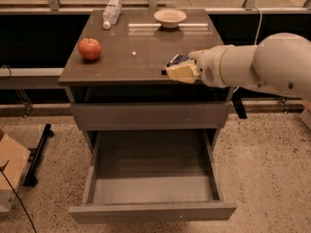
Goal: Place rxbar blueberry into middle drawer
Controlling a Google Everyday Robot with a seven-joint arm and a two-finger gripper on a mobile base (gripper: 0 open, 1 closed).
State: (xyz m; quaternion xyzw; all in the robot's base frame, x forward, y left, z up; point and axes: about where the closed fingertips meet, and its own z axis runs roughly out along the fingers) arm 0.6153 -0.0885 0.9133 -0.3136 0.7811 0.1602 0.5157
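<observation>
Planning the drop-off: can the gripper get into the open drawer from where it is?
Probably yes. The gripper sits at the counter's front edge holding the rxbar, and the drawer is pulled out well past that edge below it, with nothing visible between them.

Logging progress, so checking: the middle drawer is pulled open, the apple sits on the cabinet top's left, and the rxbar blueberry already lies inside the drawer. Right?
Not quite. The camera view shows the rxbar blueberry up at the front right of the cabinet top, in the gripper, not inside the middle drawer. The rest holds.
</observation>
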